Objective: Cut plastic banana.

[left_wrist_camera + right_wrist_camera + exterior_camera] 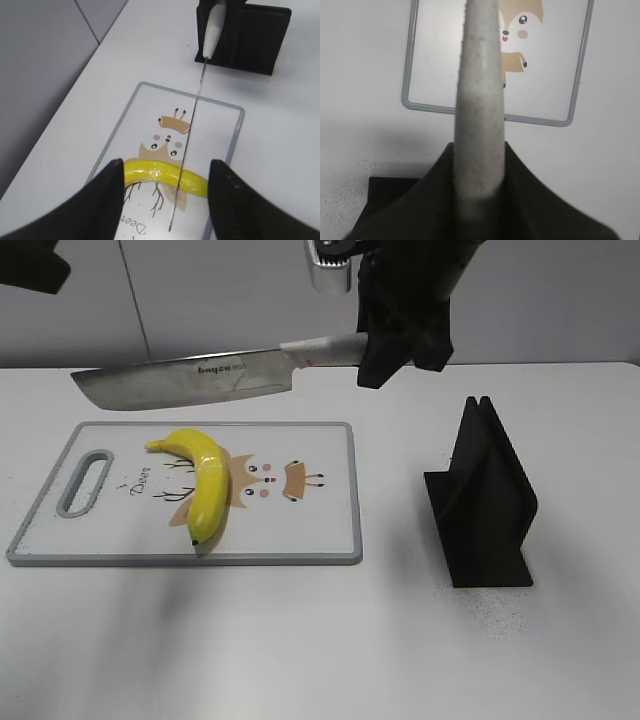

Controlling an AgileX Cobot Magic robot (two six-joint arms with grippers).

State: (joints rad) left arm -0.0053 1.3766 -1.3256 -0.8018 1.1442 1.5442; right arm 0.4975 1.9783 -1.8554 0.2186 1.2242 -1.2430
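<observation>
Gripping the knife, right fingers; left fingers spread, empty; board reads "Deer".

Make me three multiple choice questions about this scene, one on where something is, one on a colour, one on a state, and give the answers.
1. Where does the plastic banana lie?
A. on the cutting board
B. on the bare table
C. in the black stand

2. What colour is the board's rim?
A. red
B. grey
C. green

3. What is the right gripper doing?
A. hanging open
B. holding the knife
C. gripping the banana

Answers: 1 A, it rests on the board's deer picture. 2 B, a grey edge frames the white board. 3 B, its fingers clamp the pale handle, blade above the board.
</observation>
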